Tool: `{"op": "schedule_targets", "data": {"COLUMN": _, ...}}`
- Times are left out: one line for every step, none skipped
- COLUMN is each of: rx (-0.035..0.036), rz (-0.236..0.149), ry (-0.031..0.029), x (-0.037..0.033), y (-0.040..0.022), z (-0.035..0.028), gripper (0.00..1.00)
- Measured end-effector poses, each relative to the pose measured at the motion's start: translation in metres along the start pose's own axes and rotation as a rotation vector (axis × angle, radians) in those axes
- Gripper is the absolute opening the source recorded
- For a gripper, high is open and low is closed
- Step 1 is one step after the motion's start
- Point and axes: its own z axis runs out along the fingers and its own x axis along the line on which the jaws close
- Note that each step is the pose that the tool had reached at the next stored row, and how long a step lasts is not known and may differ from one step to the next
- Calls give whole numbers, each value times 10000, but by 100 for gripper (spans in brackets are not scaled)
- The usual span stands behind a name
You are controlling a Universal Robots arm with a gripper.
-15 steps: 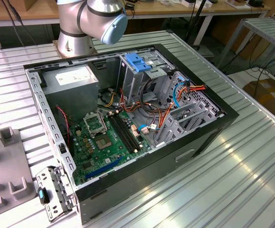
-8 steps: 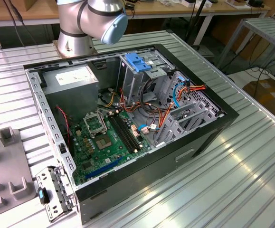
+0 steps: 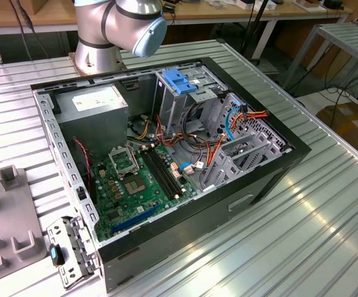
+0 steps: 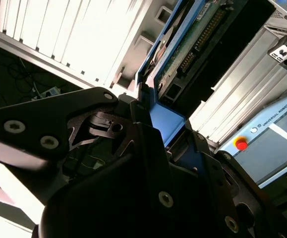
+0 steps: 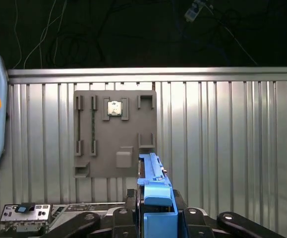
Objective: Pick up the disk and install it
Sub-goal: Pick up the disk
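Note:
My gripper point(image 5: 155, 210) is shut on the disk point(image 5: 155, 191), which shows edge-on in the first wrist view as a blue side rail between the black fingers point(image 5: 128, 201). The second wrist view has the disk point(image 4: 193, 44) running away from the gripper point(image 4: 165, 131), its green circuit-board face and connector toward the camera and a blue rail along its edge. It hangs in the air above the ribbed metal table point(image 5: 222, 148), beside a grey fixture plate point(image 5: 116, 134). In the exterior view the arm's silver and blue joint point(image 3: 135, 21) stands behind the open computer case point(image 3: 166, 154).
Inside the case are a drive cage with a blue latch point(image 3: 182, 83), a grey power supply box point(image 3: 95, 105), the green motherboard point(image 3: 135, 179) and loose cables point(image 3: 228, 124). A small metal bracket point(image 3: 67, 250) lies by the case's corner. A teach pendant point(image 4: 267, 144) rests on the table.

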Motion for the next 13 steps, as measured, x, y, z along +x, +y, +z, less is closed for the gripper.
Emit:
{"op": "schedule_targets", "data": {"rx": 1, "rz": 0, "ry": 1, "x": 0, "y": -11, "z": 0, "gripper": 37}}
{"op": "schedule_targets", "data": {"rx": 0, "rz": 0, "ry": 0, "x": -1, "y": -39, "z": 0, "gripper": 37}}
{"op": "schedule_targets", "data": {"rx": 0, "rz": 0, "ry": 0, "x": -1, "y": -71, "z": -1, "gripper": 37}}
{"op": "schedule_targets", "data": {"rx": -1, "rz": 0, "ry": 1, "x": -2, "y": -94, "z": -1, "gripper": 37}}
{"op": "schedule_targets", "data": {"rx": -1, "rz": 0, "ry": 1, "x": -2, "y": -109, "z": -1, "gripper": 37}}
{"op": "schedule_targets", "data": {"rx": 0, "rz": 0, "ry": 1, "x": -3, "y": -127, "z": -1, "gripper": 37}}
{"op": "schedule_targets", "data": {"rx": -1, "rz": 0, "ry": 1, "x": -3, "y": -155, "z": -1, "gripper": 37}}
{"op": "schedule_targets", "data": {"rx": -1, "rz": 0, "ry": 1, "x": -4, "y": -178, "z": -2, "gripper": 37}}
{"op": "schedule_targets", "data": {"rx": 0, "rz": 0, "ry": 1, "x": -4, "y": -191, "z": -1, "gripper": 37}}
{"op": "schedule_targets", "data": {"rx": 0, "rz": 0, "ry": 1, "x": -1, "y": -208, "z": 1, "gripper": 37}}
{"op": "schedule_targets", "data": {"rx": 1, "rz": 0, "ry": 0, "x": 6, "y": -217, "z": 4, "gripper": 37}}
{"op": "schedule_targets", "data": {"rx": -1, "rz": 0, "ry": 1, "x": 12, "y": -222, "z": 4, "gripper": 37}}
{"op": "schedule_targets", "data": {"rx": -3, "rz": 0, "ry": 2, "x": 19, "y": -230, "z": 5, "gripper": 37}}
